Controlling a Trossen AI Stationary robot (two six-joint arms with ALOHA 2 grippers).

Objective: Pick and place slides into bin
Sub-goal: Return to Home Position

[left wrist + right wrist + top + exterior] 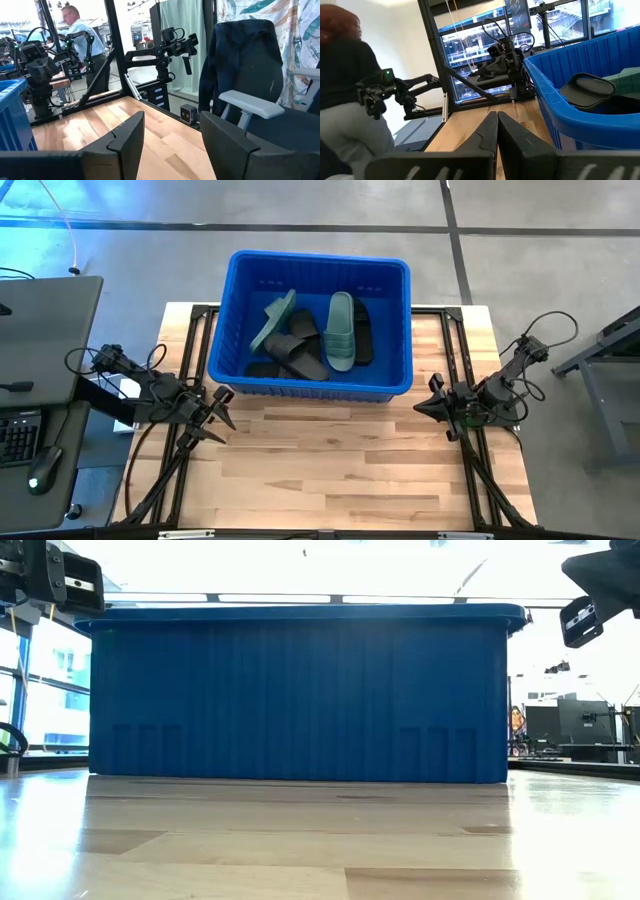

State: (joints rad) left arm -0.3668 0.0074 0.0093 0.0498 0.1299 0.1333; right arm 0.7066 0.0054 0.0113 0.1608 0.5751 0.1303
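Note:
The blue bin (232, 330) stands at the table's far middle; it fills the low view (300, 690). Inside it lie two sage green slides (341, 330) (272, 320) and several black slides (295, 352), piled on one another. The right wrist view shows a black slide (592, 90) and a green one (627, 80) over the bin's rim (555, 95). My left gripper (224, 412) (172, 119) is open and empty, near the bin's near left corner. My right gripper (420, 408) (497, 116) is shut and empty, near the bin's near right corner.
Bare wooden tabletop (330, 460) stretches between the bin and the near edge. A desk with a keyboard and mouse (40, 470) stands left of the table. A person (82, 37), other robot arms (165, 50) and an office chair (250, 75) show beyond the table.

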